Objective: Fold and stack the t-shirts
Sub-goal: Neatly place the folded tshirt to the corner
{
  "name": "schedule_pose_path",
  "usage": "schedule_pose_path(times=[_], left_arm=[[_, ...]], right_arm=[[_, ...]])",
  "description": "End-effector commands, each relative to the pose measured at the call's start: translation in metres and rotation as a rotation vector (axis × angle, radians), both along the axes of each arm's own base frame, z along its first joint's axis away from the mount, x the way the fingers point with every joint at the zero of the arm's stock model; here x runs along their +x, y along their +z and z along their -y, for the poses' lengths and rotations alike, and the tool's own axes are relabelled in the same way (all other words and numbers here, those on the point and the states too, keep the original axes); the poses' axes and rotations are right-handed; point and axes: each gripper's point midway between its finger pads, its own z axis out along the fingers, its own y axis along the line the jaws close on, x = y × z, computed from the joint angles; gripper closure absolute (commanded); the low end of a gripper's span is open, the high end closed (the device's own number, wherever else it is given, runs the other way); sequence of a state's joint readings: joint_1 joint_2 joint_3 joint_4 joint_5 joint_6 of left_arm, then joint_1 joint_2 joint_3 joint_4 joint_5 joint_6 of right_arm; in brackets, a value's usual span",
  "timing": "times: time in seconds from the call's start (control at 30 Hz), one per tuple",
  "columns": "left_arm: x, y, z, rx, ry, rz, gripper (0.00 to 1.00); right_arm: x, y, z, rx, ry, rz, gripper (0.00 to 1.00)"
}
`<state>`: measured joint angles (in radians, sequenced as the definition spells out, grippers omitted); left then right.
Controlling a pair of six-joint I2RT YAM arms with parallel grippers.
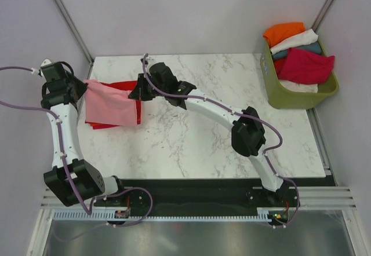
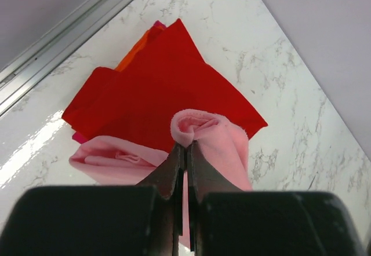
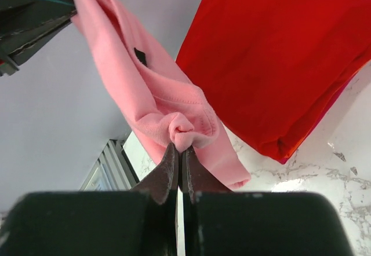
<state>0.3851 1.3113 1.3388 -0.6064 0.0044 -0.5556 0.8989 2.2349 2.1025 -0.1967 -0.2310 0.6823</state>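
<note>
We hold the pink t-shirt [image 1: 111, 104] stretched just above the red t-shirt [image 2: 162, 82], with left gripper [image 2: 185, 147] and right gripper [image 3: 179, 149] each pinching a bunched pink edge.

A white, grey-veined marble-patterned tabletop [image 1: 191, 146] fills the middle. Plain pale lilac-grey wall panels [image 1: 191, 13] rise behind and beside it, joined by slanted aluminium corner posts [image 1: 66, 15]. Along its near edge run a black strip [image 1: 191, 191] and a slotted aluminium rail [image 1: 191, 214].
</note>
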Motion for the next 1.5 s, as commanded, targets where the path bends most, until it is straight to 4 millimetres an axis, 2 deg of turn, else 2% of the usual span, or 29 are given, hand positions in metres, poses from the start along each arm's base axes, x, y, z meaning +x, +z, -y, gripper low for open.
schedule_pose_path(times=[0.0,0.13,0.37,0.47,0.6,0.77,1.0,1.13,1.17,1.23,1.27,1.47], left_arm=[[-0.003,0.016,-0.023,0.093,0.075,0.020,0.98],[-0.001,0.016,-0.034,0.118,0.111,0.007,0.98],[0.010,-0.001,-0.044,0.115,0.120,-0.039,0.98],[0.017,-0.005,-0.048,0.114,0.121,-0.039,0.98],[0.025,-0.011,-0.054,0.104,0.125,-0.049,0.98],[0.041,-0.011,-0.055,0.087,0.105,-0.025,0.98],[0.060,-0.018,-0.059,0.065,0.092,-0.026,0.98],[0.072,-0.027,-0.063,0.055,0.090,-0.037,0.98],[0.075,-0.029,-0.064,0.053,0.090,-0.039,0.98],[0.081,-0.027,-0.065,0.050,0.086,-0.027,0.98],[0.085,-0.034,-0.066,0.042,0.081,-0.036,0.98],[0.105,-0.044,-0.068,0.012,0.056,-0.031,0.98]], right_arm=[[0.008,0.020,-0.015,0.073,-0.014,0.023,1.00],[0.017,0.016,-0.021,0.079,-0.035,0.033,1.00],[0.034,0.018,-0.022,0.081,-0.094,0.089,1.00],[0.043,0.006,-0.025,0.071,-0.110,0.090,1.00],[0.052,0.002,-0.027,0.084,-0.124,0.094,1.00],[0.068,-0.007,-0.024,0.091,-0.152,0.090,1.00],[0.092,-0.006,-0.018,0.135,-0.196,0.103,1.00],[0.105,-0.021,-0.015,0.156,-0.202,0.061,1.00],[0.114,-0.021,-0.013,0.181,-0.213,0.068,1.00],[0.121,-0.025,-0.012,0.198,-0.224,0.053,1.00],[0.126,-0.029,-0.010,0.204,-0.229,0.052,1.00],[0.142,-0.040,-0.008,0.271,-0.228,0.031,1.00]])
